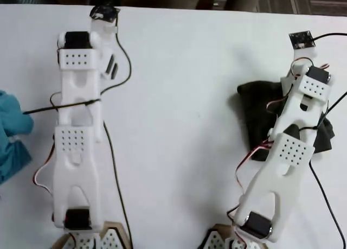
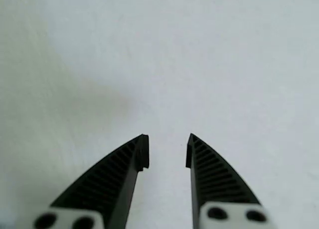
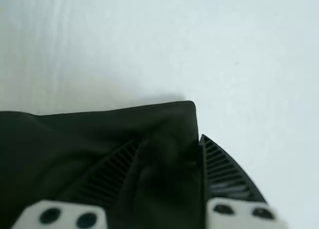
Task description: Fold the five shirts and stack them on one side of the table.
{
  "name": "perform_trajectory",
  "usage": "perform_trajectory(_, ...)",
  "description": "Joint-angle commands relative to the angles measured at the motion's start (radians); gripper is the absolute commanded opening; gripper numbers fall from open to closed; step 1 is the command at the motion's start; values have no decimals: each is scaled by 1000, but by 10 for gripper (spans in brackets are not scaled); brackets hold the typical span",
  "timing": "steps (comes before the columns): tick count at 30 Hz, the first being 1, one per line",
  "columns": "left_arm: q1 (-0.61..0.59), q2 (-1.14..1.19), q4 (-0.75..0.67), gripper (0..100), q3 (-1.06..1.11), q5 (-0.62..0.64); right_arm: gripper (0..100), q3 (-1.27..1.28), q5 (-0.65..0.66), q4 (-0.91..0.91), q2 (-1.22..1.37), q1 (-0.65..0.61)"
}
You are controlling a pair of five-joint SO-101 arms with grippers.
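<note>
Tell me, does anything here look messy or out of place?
The dark shirt lies folded, but a blue cloth sits crumpled at the table edge. Nothing looks spilled or broken.

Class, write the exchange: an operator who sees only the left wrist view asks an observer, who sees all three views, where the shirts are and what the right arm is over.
Operator: I see my open left gripper over white table. Any shirts?
Observer: A blue cloth lies at the table's left edge, left of your arm.
Operator: And the right arm?
Observer: The right gripper is open over a corner of a dark shirt.
</note>
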Motion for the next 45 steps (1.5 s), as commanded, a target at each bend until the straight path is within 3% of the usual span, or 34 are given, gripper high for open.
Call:
perform_trajectory(1,-6,-83,17,150,-4,-3,155,-40,-9,5,-13,-8)
perform_trajectory(10,-6,-83,17,150,-10,-3,63,-51,-8,-1,50,-4)
perform_trajectory(25,-8,-83,17,150,-4,-3,59,-52,-6,-101,54,-12)
perform_trajectory(31,-6,-83,17,150,-4,-3,58,-52,118,-134,58,-33)
perform_trajectory(45,-6,-83,17,150,-4,-3,65,-147,118,-151,53,-56)
